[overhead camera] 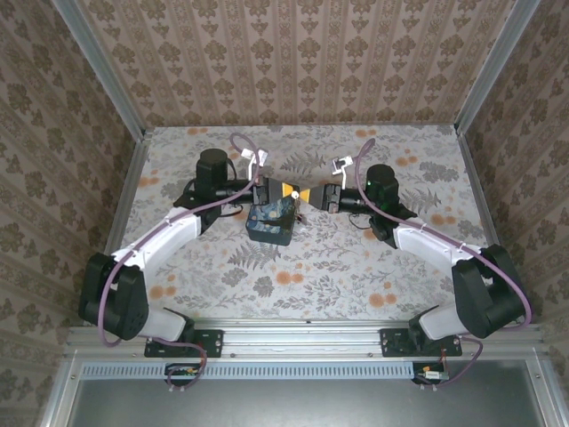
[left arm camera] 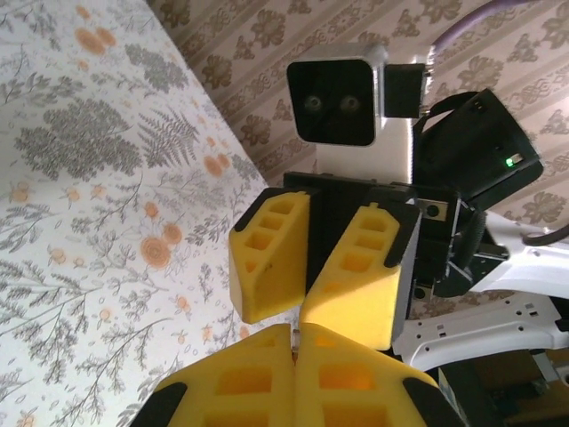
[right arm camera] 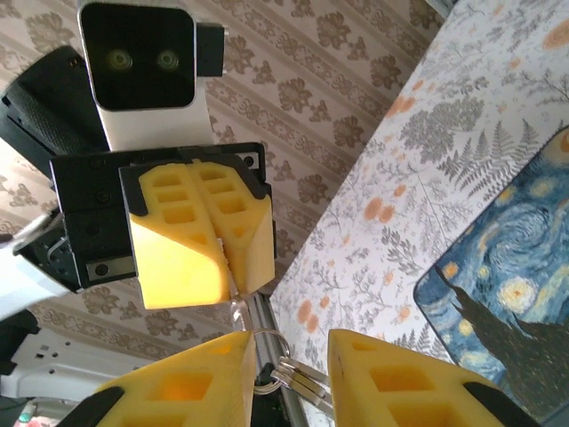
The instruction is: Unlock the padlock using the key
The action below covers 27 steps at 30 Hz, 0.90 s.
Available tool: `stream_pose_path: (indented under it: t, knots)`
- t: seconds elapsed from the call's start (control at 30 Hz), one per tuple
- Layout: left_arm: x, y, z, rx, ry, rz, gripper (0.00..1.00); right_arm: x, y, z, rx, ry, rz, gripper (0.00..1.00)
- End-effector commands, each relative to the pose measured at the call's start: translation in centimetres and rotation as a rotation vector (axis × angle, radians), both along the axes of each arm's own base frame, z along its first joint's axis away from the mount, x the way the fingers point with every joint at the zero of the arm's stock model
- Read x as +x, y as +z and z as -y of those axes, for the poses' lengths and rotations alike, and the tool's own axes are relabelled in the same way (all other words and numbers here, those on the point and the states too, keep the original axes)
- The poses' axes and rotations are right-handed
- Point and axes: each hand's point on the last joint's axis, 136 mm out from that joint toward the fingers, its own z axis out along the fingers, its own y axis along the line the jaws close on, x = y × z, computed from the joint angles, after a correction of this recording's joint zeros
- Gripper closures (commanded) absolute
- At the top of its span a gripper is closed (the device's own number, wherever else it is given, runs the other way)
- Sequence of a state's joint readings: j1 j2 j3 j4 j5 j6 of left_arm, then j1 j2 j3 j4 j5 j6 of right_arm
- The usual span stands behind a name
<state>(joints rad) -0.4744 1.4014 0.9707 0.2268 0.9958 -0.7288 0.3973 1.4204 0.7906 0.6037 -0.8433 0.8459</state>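
Presently the chunky dark-blue box printed with a yellow-swirled starry night lies flat, printed face up, unheld and apart from both sets of fingers. No shackle or keyhole can be made out, so where the key goes cannot be told. Its longer side seems to run roughly away from the arm bases, slightly skewed.

The small silvery metal key on a thin wire ring hangs in the air just above and beyond the box's far right corner.

The yellow-fingered left gripper stands over the box's far edge with its fingers pressed fully together. A thin pale sliver at their seam leads down to the ring, so it is judged to be pinching the key bunch by that piece. The right gripper faces it tip to tip, up and to the right of the box, fingers parted with the ring and key between them. Whether either pad touches the metal cannot be told.

The coming move turns on one relation: the box lies below the meeting fingertips, toward the bases and to their left, nearer the left arm. Which way the key's blade points is hidden, so alignment is unverified.

Around the box spreads the grey floral-printed tabletop, enclosed by patterned wallpaper panels.
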Motion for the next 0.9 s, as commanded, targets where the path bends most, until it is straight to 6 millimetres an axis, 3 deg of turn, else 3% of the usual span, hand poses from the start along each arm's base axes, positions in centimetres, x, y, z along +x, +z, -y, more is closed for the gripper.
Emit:
stream_pose_path:
  t: [0.0, 0.23, 0.63, 0.67, 0.87]
  knots:
    - [-0.5, 1.5, -0.2, -0.050, -0.008, 0.038, 1.00, 0.4, 2.1, 0.1, 0.073, -0.018, 0.044, 0.69]
    - [-0.5, 1.5, -0.4, -0.057, 0.002, 0.032, 1.00, 1.1, 2.8, -0.1, 0.133, -0.027, 0.039, 0.67]
    - [-0.3, 2.3, -0.7, -0.082, 0.022, 0.039, 1.00, 0.5, 2.3, -1.0, 0.134, -0.007, 0.020, 0.67]
    - [0.5, 2.4, -1.4, -0.084, 0.052, 0.039, 1.00, 0.6, 2.4, -1.0, 0.135, -0.009, 0.023, 0.67]
    - [1.2, 2.6, -1.8, -0.093, 0.077, 0.038, 1.00, 0.4, 3.1, -1.7, 0.149, 0.006, 0.037, 0.69]
